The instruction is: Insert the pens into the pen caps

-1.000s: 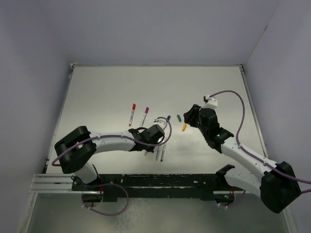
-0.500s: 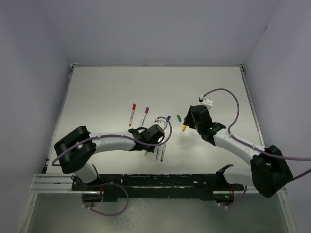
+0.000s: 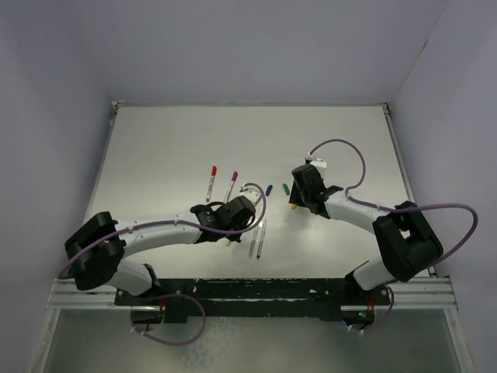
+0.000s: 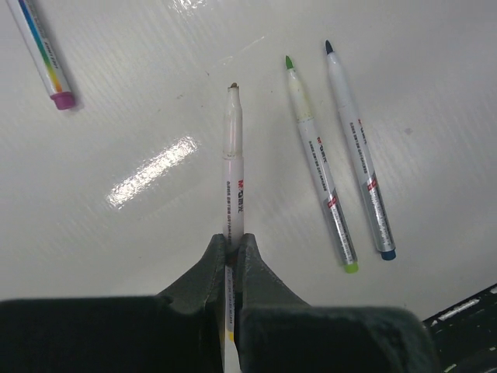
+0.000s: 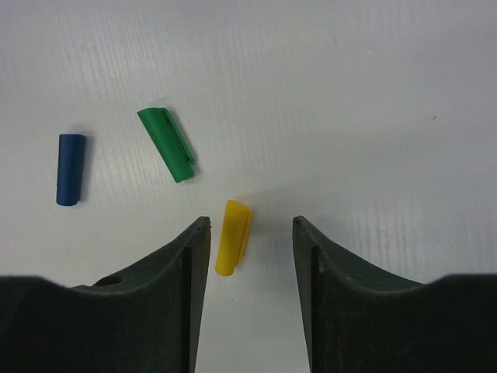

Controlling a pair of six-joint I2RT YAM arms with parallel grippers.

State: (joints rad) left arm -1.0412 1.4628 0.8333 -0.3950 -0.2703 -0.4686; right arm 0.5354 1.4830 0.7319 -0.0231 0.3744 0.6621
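Observation:
My left gripper (image 4: 233, 237) is shut on a whitish pen (image 4: 233, 148) with a bare brownish tip and holds it over the table; it also shows in the top view (image 3: 235, 217). A green-tipped pen (image 4: 318, 171) and a blue-tipped pen (image 4: 359, 155) lie uncapped to its right. My right gripper (image 5: 248, 225) is open, low over the table, with the yellow cap (image 5: 233, 237) lying between its fingers, close to the left one. The green cap (image 5: 167, 144) and the blue cap (image 5: 70, 169) lie just beyond it to the left. The right gripper also shows in the top view (image 3: 299, 196).
A purple-capped pen (image 3: 231, 186) and a red-capped pen (image 3: 211, 183) lie side by side left of the caps. The two loose pens (image 3: 256, 239) lie near the front, right of my left gripper. Walls close in the table at the back and sides.
My right gripper has turned and come down around the yellow cap. My left arm has shifted a little to the left, still holding the pen.

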